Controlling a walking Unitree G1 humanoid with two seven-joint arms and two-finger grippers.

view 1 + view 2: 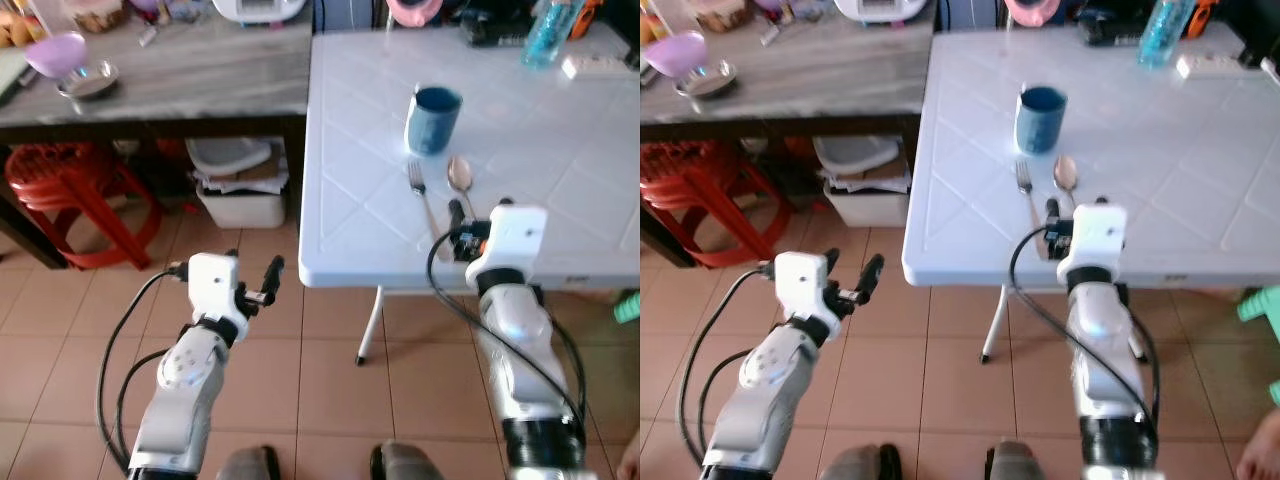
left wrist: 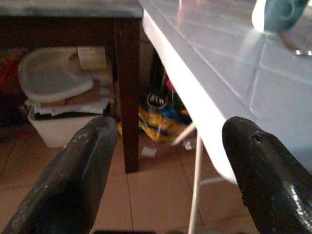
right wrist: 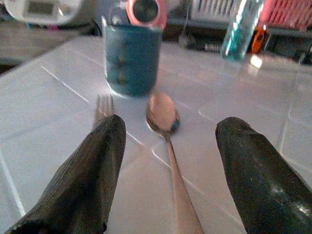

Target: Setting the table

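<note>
A blue cup (image 1: 433,119) is standing on the white table (image 1: 560,170). A fork (image 1: 423,196) and a spoon (image 1: 461,180) are lying side by side just in front of it. The right gripper (image 3: 168,180) is hovering over their handles near the table edge — its fingers are spread wide, holding nothing. The left gripper (image 2: 168,175) is hanging over the tiled floor (image 1: 330,370) beside the table, fingers wide apart too — empty.
</note>
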